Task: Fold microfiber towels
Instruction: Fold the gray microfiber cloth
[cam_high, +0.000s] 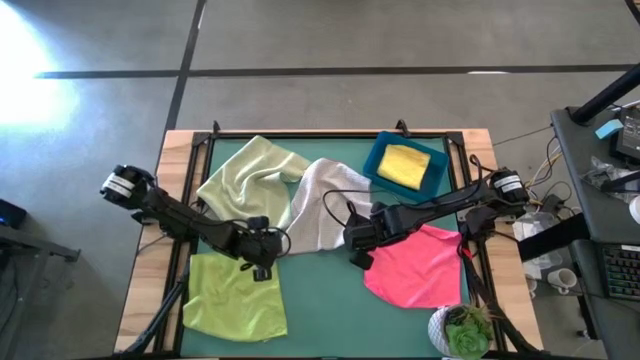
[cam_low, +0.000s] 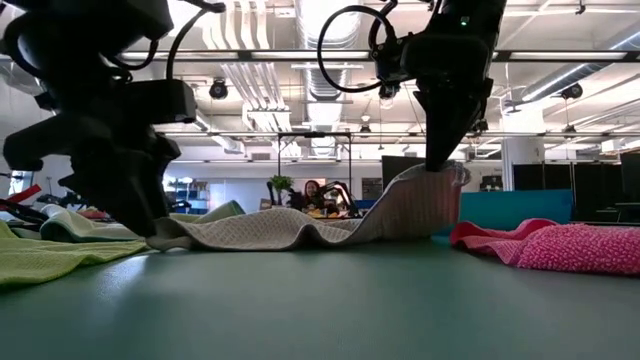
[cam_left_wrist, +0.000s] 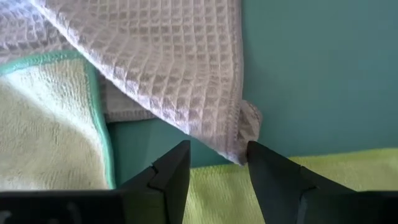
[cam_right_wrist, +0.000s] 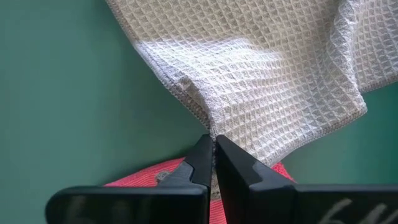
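The grey towel (cam_high: 325, 205) is lying rumpled in the middle of the green table (cam_high: 330, 310), its waffle weave showing plainly, one edge lifted off the surface and the rest sagging in soft folds. The right gripper (cam_right_wrist: 214, 163) is pinching that raised edge, its fingers clenched tight on the cloth just above the pink towel (cam_high: 418, 265), which is spreading flat beside the grey towel. On the grey towel's other side the left gripper (cam_left_wrist: 216, 177) is hanging with its fingers parted, released, a corner of the grey towel sitting just in front of the gap between them. The lime towel (cam_high: 235, 295) is lying flat under that gripper, next to the grey towel. Beyond the grey towel, the pale green towel (cam_high: 248, 172) is bunching up against it and partly overlapping it. Farther back, beside the grey towel's far edge, the yellow towel (cam_high: 404, 165) is resting folded inside a blue bin (cam_high: 377, 158). A potted plant (cam_high: 462, 330) is standing at the table's near corner, past the pink towel.
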